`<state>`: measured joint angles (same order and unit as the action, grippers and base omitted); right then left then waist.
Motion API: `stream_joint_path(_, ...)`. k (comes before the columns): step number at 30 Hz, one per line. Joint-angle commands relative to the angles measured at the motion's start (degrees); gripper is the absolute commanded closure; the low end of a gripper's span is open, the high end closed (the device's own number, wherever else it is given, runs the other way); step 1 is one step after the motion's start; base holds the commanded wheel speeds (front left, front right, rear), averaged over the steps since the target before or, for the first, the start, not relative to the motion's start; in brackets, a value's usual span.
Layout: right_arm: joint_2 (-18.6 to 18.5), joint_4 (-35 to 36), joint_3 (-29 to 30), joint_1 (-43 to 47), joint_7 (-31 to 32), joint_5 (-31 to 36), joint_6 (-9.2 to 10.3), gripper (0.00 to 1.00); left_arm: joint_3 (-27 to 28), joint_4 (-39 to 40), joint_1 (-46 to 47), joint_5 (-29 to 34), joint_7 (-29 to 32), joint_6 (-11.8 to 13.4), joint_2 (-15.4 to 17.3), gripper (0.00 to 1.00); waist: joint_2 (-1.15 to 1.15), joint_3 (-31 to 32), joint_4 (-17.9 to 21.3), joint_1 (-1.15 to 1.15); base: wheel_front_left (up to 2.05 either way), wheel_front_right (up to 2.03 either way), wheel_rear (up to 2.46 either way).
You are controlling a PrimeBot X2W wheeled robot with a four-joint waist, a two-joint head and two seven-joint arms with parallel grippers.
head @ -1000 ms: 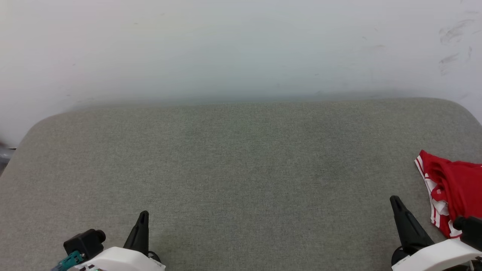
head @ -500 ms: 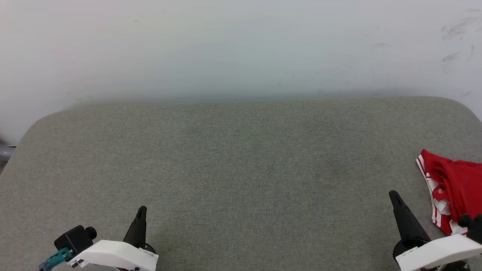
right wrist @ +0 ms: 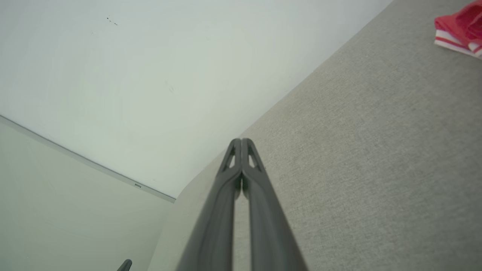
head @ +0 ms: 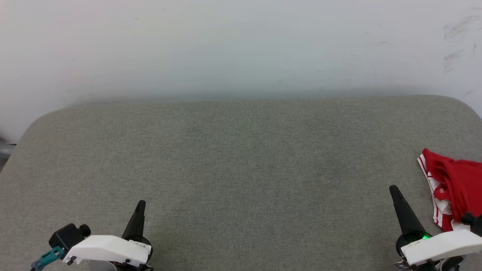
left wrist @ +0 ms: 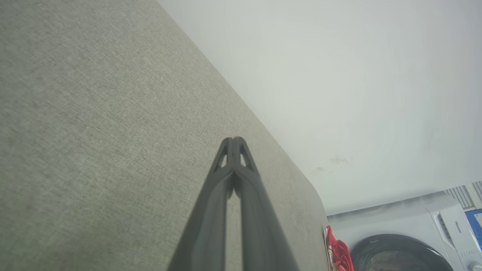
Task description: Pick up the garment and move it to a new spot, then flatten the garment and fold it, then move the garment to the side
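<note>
The garment [head: 453, 186], red with white and striped trim, lies crumpled at the right edge of the grey fabric table [head: 241, 169], partly cut off by the frame. The left wrist view shows a bit of the garment [left wrist: 337, 254] at the table's far corner, and the right wrist view catches the garment [right wrist: 461, 26] at the top right. My right gripper [head: 394, 189] is shut and empty, a short way left of the garment. My left gripper [head: 141, 205] is shut and empty at the lower left, its fingertips [left wrist: 234, 141] pressed together.
A pale wall [head: 241, 49] runs directly behind the table's far edge. A white washing machine [left wrist: 414, 241] stands beyond the table's right end. The table's corners are rounded.
Both grippers have slid slightly forward, up the head view, and their white wrists now show more fully. The garment has not moved.
</note>
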<state>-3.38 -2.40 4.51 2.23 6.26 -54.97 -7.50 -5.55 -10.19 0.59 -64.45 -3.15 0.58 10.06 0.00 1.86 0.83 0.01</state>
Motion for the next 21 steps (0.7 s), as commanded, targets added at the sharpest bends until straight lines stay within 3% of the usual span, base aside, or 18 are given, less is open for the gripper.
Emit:
stream_joint_path(1, -0.46, -0.03, 0.11, -1.56, -0.29, -1.63, -0.01, 1.00, 0.68, 0.36, 1.65, -1.18, 0.25, -0.44, -0.14, 1.00, 0.00, -0.03, -0.01, -0.01, 0.00, 0.00, 0.00)
stream_joint_path(21, -0.43, -4.00, 0.43, -4.17, -0.43, -14.16, 0.00, 1.00, 4.37, -1.07, 3.13, -10.61, 3.31, -3.15, -2.38, 1.00, 0.00, -0.58, -0.24, -0.01, 0.00, 0.00, 0.00)
